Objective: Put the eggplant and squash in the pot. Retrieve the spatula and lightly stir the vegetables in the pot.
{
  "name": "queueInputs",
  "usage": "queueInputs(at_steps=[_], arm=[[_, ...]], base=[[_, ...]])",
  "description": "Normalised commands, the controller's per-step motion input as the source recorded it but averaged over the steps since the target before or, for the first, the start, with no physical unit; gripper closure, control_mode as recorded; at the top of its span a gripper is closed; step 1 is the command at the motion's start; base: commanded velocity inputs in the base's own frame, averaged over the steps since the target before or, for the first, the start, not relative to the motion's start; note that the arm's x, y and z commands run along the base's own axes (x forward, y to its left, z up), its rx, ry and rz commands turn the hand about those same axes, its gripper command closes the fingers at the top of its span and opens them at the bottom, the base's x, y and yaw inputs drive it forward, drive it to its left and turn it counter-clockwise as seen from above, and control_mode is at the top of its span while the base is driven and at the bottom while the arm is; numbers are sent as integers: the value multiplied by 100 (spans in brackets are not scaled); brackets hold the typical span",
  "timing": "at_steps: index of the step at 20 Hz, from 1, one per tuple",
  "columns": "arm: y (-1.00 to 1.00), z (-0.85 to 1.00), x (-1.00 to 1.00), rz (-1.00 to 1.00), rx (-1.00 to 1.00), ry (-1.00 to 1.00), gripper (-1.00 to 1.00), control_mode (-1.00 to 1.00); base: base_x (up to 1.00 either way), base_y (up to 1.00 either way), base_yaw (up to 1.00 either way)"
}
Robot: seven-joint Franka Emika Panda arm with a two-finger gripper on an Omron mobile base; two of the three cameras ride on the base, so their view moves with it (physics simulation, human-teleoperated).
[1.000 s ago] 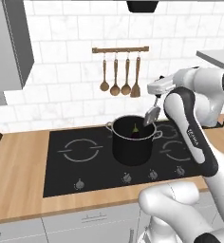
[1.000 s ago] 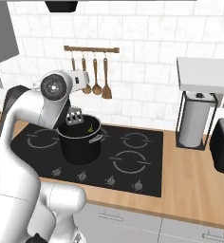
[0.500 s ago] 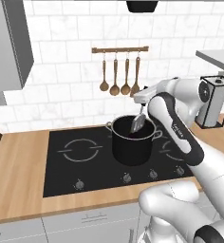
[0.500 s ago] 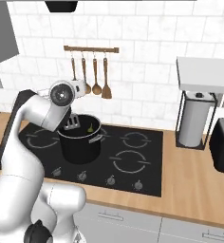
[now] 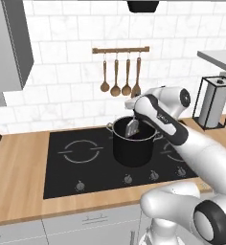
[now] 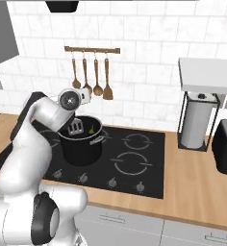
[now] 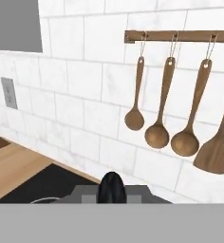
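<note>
The gripper (image 5: 134,111) pinched the slim black handle of the slotted silver spatula (image 5: 132,127), its metal head dipped inside the black cylindrical pot (image 5: 132,147) on the glossy cooktop (image 5: 81,167).

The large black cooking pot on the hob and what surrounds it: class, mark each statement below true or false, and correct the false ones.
1. The slotted silver spatula has its head over the mouth of the black pot. True.
2. The pot stands on the wooden counter beside the hob. False: it stands on the black hob.
3. The gripper is shut on the spatula's slim black handle. True.
4. Four wooden utensils hang from a rail on the tiled wall. True.
5. The spatula lies flat on the hob. False: it is held up above the pot, head downward.
6. A roll of paper towel stands to the left of the hob. False: it stands to the right.
</note>
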Motion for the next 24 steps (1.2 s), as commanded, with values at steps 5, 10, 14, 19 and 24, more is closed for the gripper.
queueInputs(at_steps=[5, 10, 14, 19, 24], arm=[[8, -37, 58, 0, 0, 4, 100, -100], [0, -45, 43, -2, 0, 8, 100, -100], [0, -39, 43, 0, 0, 10, 100, -100], [0, -43, 30, 0, 0, 11, 100, -100], [0, -32, 26, 0, -1, 15, 100, -100]], base=[[0, 0, 0], [0, 0, 0], [0, 0, 0], [0, 0, 0], [0, 0, 0]])
